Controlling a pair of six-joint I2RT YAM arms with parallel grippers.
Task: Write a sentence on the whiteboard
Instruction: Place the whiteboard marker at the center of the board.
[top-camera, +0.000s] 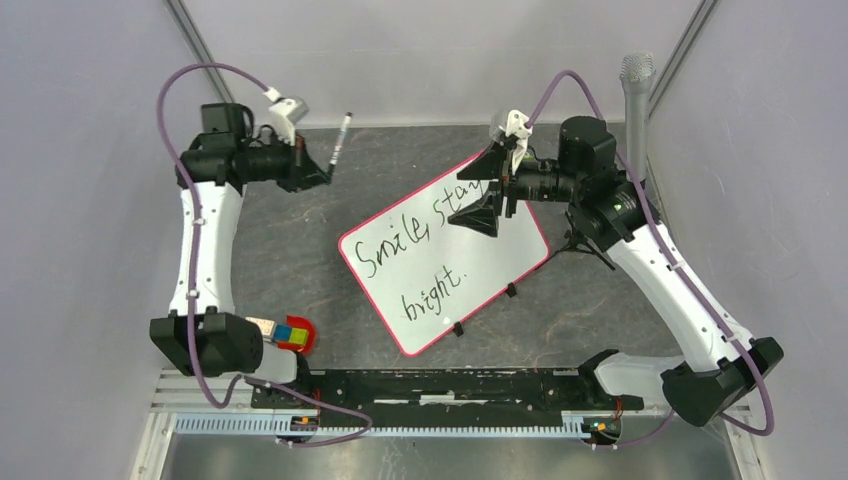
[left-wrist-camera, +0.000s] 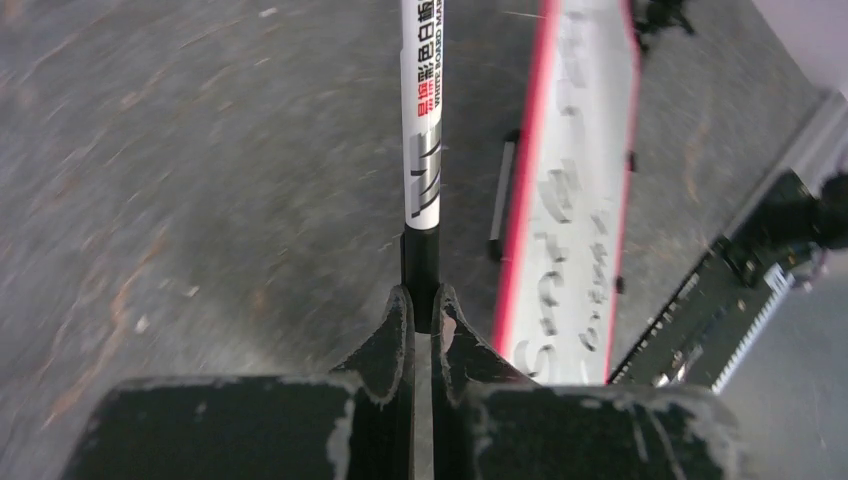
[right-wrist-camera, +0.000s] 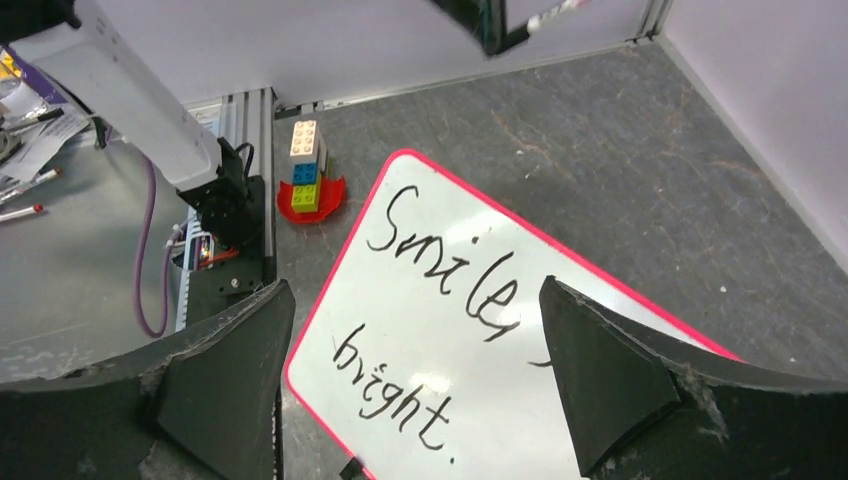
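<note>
Top external view shows us the large white rectangular whiteboard with a thin red-pink frame (top-camera: 505, 250) lying at a diagonal in the middle of the dark grey stone-patterned table (top-camera: 290, 250), between the two arms. On it we read the black handwritten sentence (top-camera: 405, 245), "Smile, stay bright.", in two lines. The right gripper (top-camera: 478, 195) hangs over the board's far right end, fingers spread wide and released, nothing between them. The left gripper (left-wrist-camera: 425, 310), far left and apart from the board, is clenched on a white-barrelled whiteboard marker (left-wrist-camera: 421, 120). A stack of coloured toy bricks on a red dish (top-camera: 291, 335) sits near left.
</note>
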